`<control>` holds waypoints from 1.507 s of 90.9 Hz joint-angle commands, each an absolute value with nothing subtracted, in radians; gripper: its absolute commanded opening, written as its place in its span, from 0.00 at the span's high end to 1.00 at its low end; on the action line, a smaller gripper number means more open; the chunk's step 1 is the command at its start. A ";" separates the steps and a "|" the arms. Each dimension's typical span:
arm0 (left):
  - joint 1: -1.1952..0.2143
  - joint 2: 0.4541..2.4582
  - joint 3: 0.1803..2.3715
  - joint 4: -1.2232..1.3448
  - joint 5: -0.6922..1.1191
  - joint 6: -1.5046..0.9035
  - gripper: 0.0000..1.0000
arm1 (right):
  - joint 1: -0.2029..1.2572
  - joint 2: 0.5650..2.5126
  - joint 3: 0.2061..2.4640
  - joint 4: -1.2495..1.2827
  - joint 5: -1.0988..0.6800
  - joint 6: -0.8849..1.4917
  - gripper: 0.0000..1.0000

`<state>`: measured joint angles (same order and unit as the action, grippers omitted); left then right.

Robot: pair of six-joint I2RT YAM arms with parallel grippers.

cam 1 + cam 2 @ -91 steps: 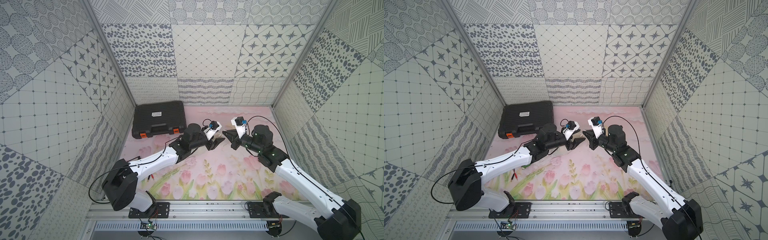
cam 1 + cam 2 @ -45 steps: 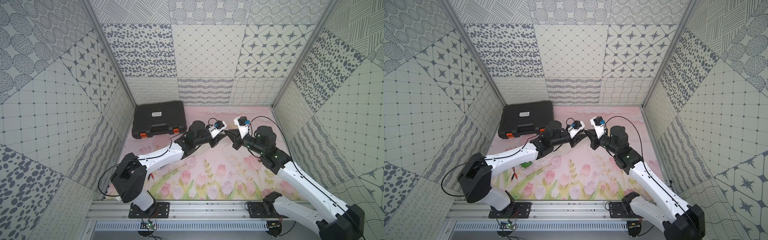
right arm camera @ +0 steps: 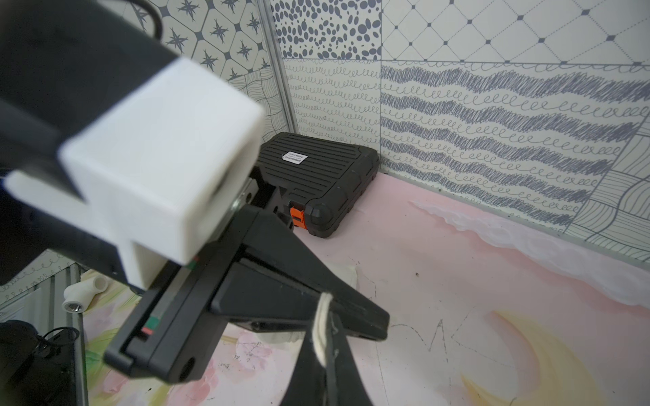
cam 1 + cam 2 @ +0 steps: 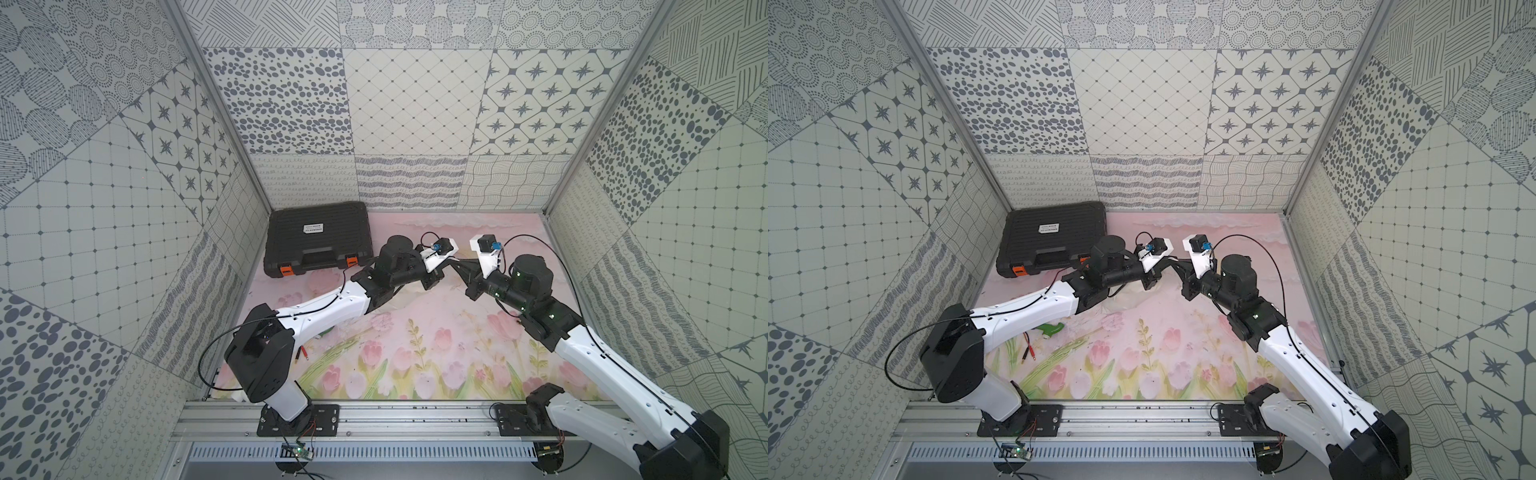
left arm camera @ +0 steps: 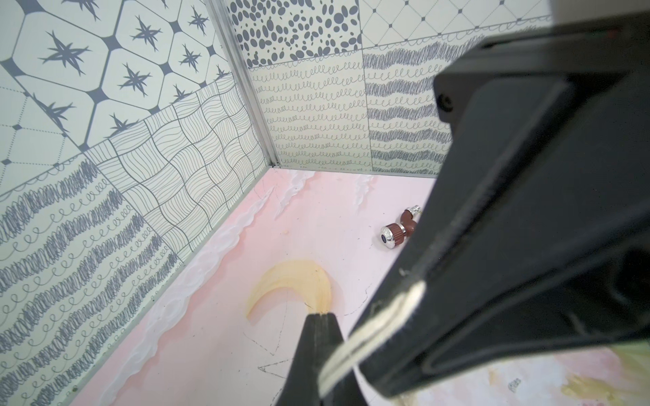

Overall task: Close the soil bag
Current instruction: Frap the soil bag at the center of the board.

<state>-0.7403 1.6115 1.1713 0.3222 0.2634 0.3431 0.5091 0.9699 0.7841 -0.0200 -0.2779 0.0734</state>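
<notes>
The left arm [image 4: 324, 307] has stretched in from beside the black tool case [image 4: 318, 239]. The left gripper [image 5: 318, 318], spread a second ago, now stands pressed shut, tip to tip with the right gripper [image 3: 329, 334], which has kept both its place and its clamp.

The soil bag [image 4: 1125, 300] lies slumped on the mat below and behind the left jaws, mostly covered by that wrist in both top views. The right jaws pinch a cream cord [image 3: 322, 323] that rises from between them. By my reading the closing is at its grasp stage: one cord is secured, and the left has just bitten on it too. Drawing the grippers apart would then cinch the mouth.

In the top views the two tips merge into one dark shape but a short pale stretch of cord shows. The right wrist view shows the pinched cord. The left wrist view shows that cord running along the right jaws' seam, and its own tips closed on it. Only that view shows a brown knurled fitting [image 5: 399, 230] on the mat beyond the jaws.
</notes>
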 commanded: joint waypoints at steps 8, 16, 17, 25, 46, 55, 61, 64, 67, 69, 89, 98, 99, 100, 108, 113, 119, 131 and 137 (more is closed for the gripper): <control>-0.745 1.573 1.181 0.340 0.301 0.332 1.00 | 0.514 0.948 0.704 0.111 -0.191 0.113 0.94; -0.746 1.554 1.184 0.318 0.308 0.331 1.00 | 0.514 0.955 0.655 0.188 -0.200 0.130 0.89; -0.746 1.552 1.185 0.313 0.310 0.331 1.00 | 0.514 0.957 0.651 0.194 -0.202 0.132 0.89; -0.747 1.536 1.192 0.277 0.320 0.333 1.00 | 0.514 0.983 0.622 0.265 -0.224 0.149 0.85; -0.756 1.528 1.218 0.204 0.334 0.340 1.00 | 0.513 1.086 0.614 0.413 -0.311 0.198 0.70; -0.757 1.529 1.219 0.198 0.333 0.342 1.00 | 0.513 1.124 0.606 0.470 -0.306 0.201 0.67; -0.756 1.528 1.222 0.195 0.335 0.343 1.00 | 0.514 1.148 0.598 0.502 -0.293 0.199 0.66; -0.757 1.528 1.224 0.190 0.336 0.344 1.00 | 0.514 1.160 0.596 0.512 -0.285 0.196 0.66; -0.756 1.528 1.224 0.188 0.335 0.344 1.00 | 0.513 1.170 0.594 0.523 -0.278 0.193 0.66; -0.756 1.528 1.224 0.187 0.334 0.345 1.00 | 0.513 1.177 0.594 0.529 -0.273 0.190 0.66; -0.757 1.518 1.218 0.175 0.315 0.352 1.00 | 0.514 1.205 0.578 0.544 -0.240 0.171 0.78; -0.756 1.511 1.206 0.180 0.294 0.352 1.00 | 0.512 1.186 0.555 0.533 -0.204 0.151 0.95; -0.756 1.511 1.204 0.181 0.291 0.351 1.00 | 0.512 1.180 0.554 0.530 -0.195 0.149 0.96; -0.756 1.510 1.202 0.183 0.287 0.350 1.00 | 0.512 1.174 0.552 0.526 -0.187 0.147 0.98; -0.756 1.511 1.186 0.195 0.272 0.341 1.00 | 0.512 1.123 0.517 0.512 -0.117 0.140 1.00; -0.757 1.515 1.181 0.196 0.270 0.340 1.00 | 0.511 1.083 0.510 0.490 -0.112 0.133 1.00; -0.756 1.523 1.179 0.193 0.274 0.339 0.98 | 0.513 1.040 0.529 0.442 -0.137 0.123 1.00; -0.759 1.544 1.193 0.198 0.303 0.335 0.88 | 0.518 0.978 0.584 0.352 -0.173 0.108 1.00; -0.762 1.557 1.210 0.200 0.313 0.334 0.85 | 0.519 0.969 0.607 0.315 -0.188 0.103 1.00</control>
<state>-0.7521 1.5352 1.1858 0.1562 0.2848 0.3401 0.5110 0.9966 0.5499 0.3740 -0.1673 0.1299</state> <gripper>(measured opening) 0.129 0.046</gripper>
